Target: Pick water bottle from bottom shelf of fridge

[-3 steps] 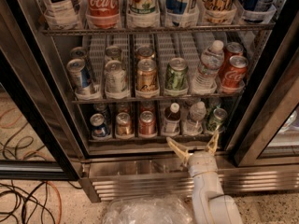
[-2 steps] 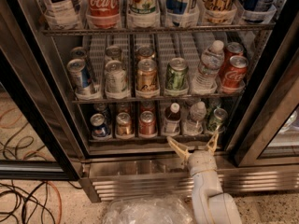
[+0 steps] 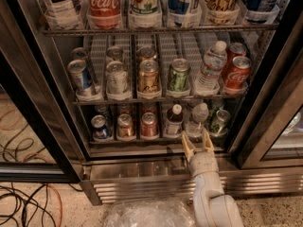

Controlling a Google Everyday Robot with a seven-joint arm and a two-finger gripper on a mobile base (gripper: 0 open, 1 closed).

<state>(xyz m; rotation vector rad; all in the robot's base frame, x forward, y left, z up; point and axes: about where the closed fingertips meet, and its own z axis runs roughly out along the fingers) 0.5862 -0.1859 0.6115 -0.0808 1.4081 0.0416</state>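
Note:
The water bottle (image 3: 198, 120), small and clear with a white cap, stands on the bottom shelf (image 3: 142, 142) of the fridge (image 3: 35, 86), fifth lane from the left. My gripper (image 3: 197, 142) is open and empty. It sits just below and in front of the bottle, at the shelf's steel front lip, with its fingers pointing up on either side of the bottle's base. A dark-liquid bottle (image 3: 173, 121) stands to the left of the water bottle and a green can (image 3: 219, 121) to its right.
Three cans (image 3: 125, 126) fill the left lanes of the bottom shelf. A taller clear bottle (image 3: 210, 69) and cans stand on the rack above. The black door frame (image 3: 265, 108) is close on the right. A plastic bag (image 3: 147, 214) and cables (image 3: 23, 205) lie on the floor by the base grille (image 3: 142, 188).
My gripper has edged slightly forward toward the bottom shelf's front lip. The bottles and cans have not moved.

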